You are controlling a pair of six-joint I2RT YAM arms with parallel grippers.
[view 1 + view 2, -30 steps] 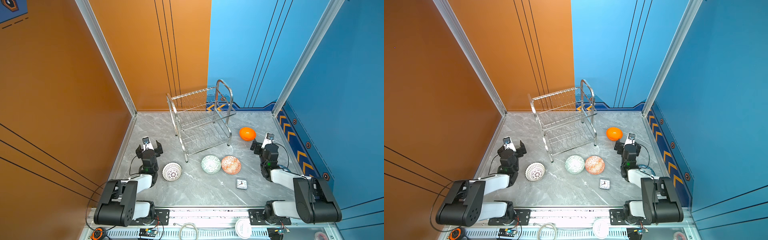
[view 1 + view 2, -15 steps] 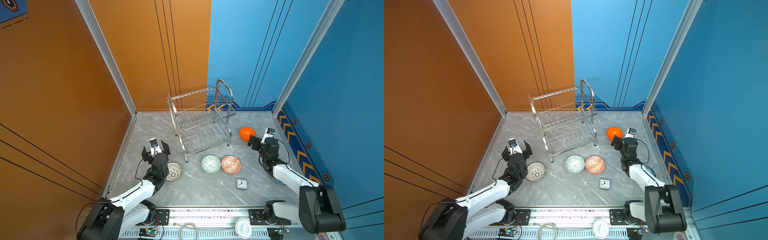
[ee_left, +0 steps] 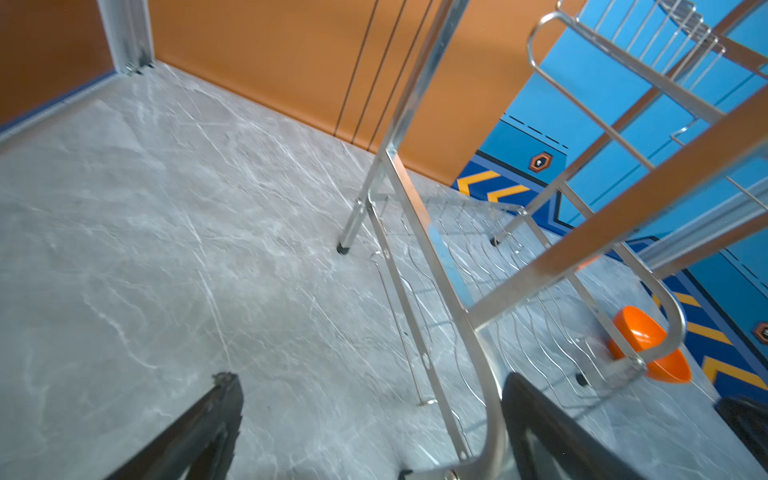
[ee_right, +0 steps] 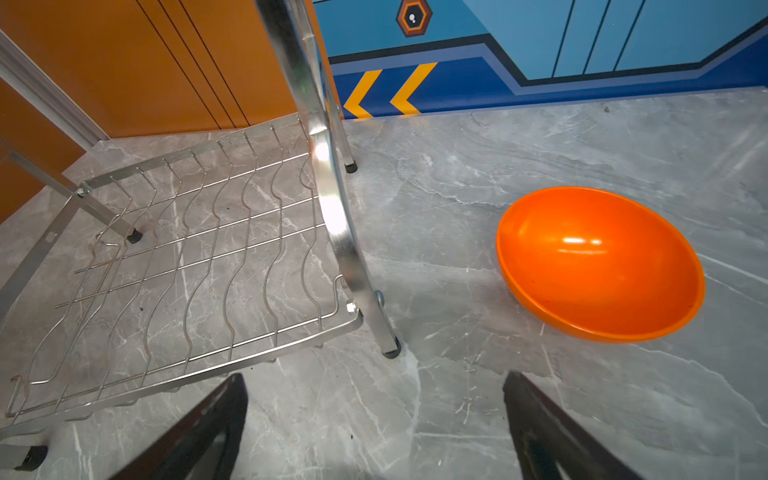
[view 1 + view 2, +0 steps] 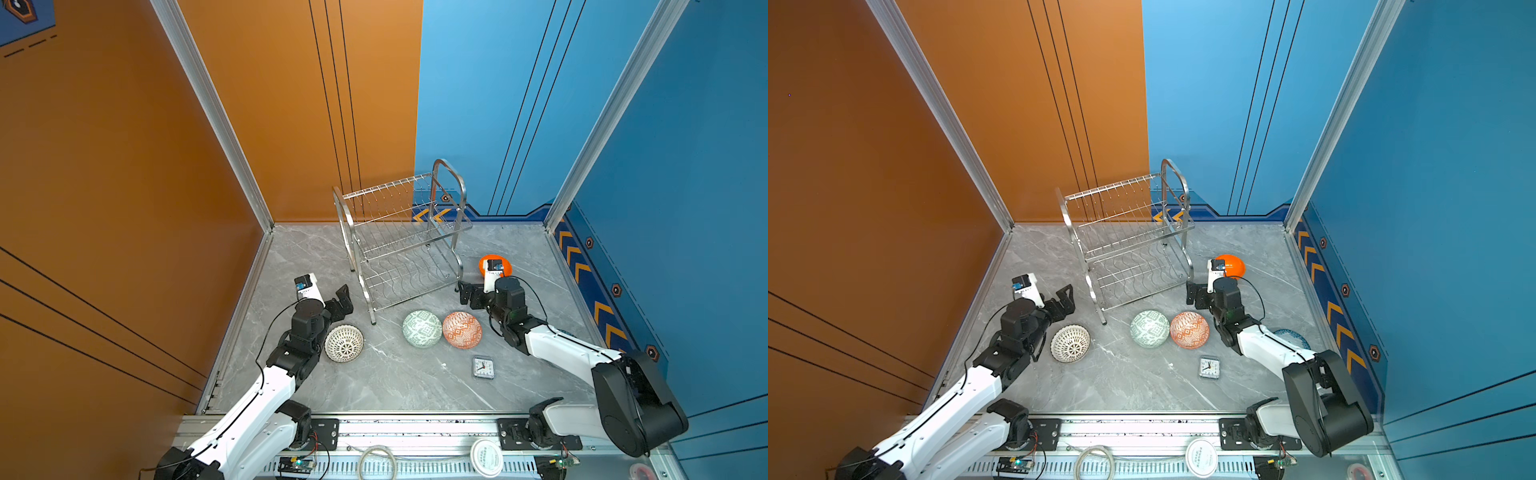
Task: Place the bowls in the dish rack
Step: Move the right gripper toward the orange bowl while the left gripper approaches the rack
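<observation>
The silver wire dish rack (image 5: 409, 277) (image 5: 1133, 266) stands empty at the back middle. In both top views a white lattice bowl (image 5: 344, 343) (image 5: 1070, 343), a green-patterned bowl (image 5: 422, 328) (image 5: 1149, 328) and an orange-red patterned bowl (image 5: 462, 330) (image 5: 1189, 330) lie in front of it. A plain orange bowl (image 5: 505, 262) (image 4: 598, 262) sits right of the rack. My right arm half hides a blue bowl (image 5: 1292, 336). The left gripper (image 5: 341, 300) (image 3: 370, 378) is open and empty by the rack's front left leg. The right gripper (image 5: 464, 294) (image 4: 376, 376) is open and empty by its front right leg.
A small square clock (image 5: 483, 368) lies on the grey marble floor near the front right. A flat white lid (image 5: 486, 457) and a cable loop (image 5: 377, 462) rest on the front rail. Orange and blue walls close in the left, back and right.
Both arms have stretched forward from their folded poses. The left gripper passed the lattice bowl toward the rack's left leg. The right gripper swung left toward the right leg.
</observation>
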